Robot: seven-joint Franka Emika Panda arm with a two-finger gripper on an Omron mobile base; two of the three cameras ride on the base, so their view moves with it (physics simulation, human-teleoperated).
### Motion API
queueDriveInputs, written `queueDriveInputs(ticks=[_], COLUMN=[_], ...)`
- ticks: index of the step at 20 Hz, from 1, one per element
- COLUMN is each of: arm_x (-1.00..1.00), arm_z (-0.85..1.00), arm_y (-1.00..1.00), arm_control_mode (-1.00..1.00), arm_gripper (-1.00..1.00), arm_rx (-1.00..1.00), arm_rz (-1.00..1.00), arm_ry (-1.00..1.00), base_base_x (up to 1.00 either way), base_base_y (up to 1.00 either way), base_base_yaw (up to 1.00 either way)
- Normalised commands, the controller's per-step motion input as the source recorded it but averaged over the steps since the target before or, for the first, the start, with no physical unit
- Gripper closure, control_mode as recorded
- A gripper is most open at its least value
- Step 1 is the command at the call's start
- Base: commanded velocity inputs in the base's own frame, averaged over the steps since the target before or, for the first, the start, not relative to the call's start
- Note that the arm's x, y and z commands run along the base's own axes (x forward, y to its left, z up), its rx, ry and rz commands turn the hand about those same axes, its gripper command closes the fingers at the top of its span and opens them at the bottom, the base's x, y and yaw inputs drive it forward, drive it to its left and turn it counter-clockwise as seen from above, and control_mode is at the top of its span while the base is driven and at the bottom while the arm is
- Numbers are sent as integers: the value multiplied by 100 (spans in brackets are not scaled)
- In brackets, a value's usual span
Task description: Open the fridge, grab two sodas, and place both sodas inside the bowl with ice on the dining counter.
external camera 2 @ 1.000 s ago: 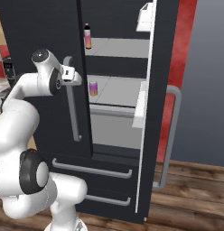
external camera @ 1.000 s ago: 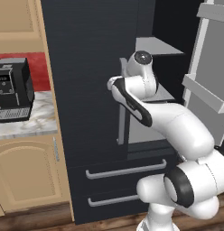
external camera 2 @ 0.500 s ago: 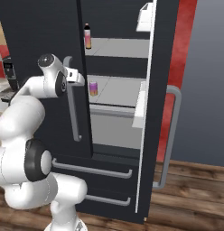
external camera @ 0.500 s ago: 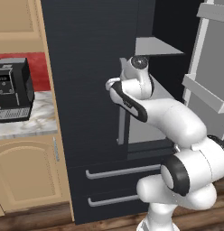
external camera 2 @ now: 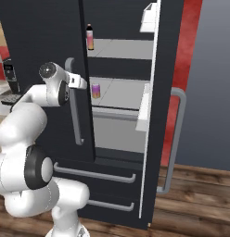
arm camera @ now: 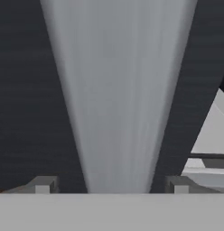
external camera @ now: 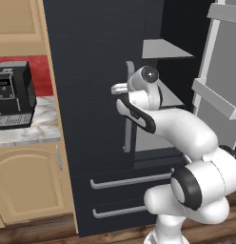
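Observation:
The black-navy fridge (external camera: 91, 71) has its right door (external camera 2: 165, 92) swung open and its left door shut. Inside, a slim bottle soda (external camera 2: 90, 38) stands on the upper shelf and a short purple-pink can soda (external camera 2: 95, 90) on the shelf below. My gripper (external camera 2: 82, 83) is at the left door's grey bar handle (external camera 2: 75, 120). In the hand view the handle (arm camera: 118, 90) runs between my fingertips (arm camera: 41, 185). The gripper (arm camera: 109, 185) is open, with gaps on both sides of the bar. The bowl and the dining counter are out of view.
A black coffee machine (external camera: 15, 93) stands on a marbled worktop (external camera: 34, 128) over tan cabinets (external camera: 29, 190), left of the fridge. Two drawers (external camera: 129, 181) with bar pulls sit below the doors. The open door's handle (external camera 2: 175, 139) juts out at the right over the wood floor.
My hand has crept a little closer to the left door's handle, and the jaws are still wide open around it. The fridge and sodas have not moved.

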Motion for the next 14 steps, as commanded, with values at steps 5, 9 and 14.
queueDriveInputs(ticks=[5, 9, 14], arm_x=[6, -16, -72], arm_z=[-13, -3, 0], arm_y=[0, 0, 0], arm_control_mode=[-100, -100, -100], arm_gripper=[100, 100, 100], arm_rx=[2, 0, 1], arm_rz=[-2, 0, 0], arm_ry=[-2, 4, 1], base_base_x=[0, 0, 0], base_base_y=[0, 0, 0], base_base_yaw=[0, 0, 0])
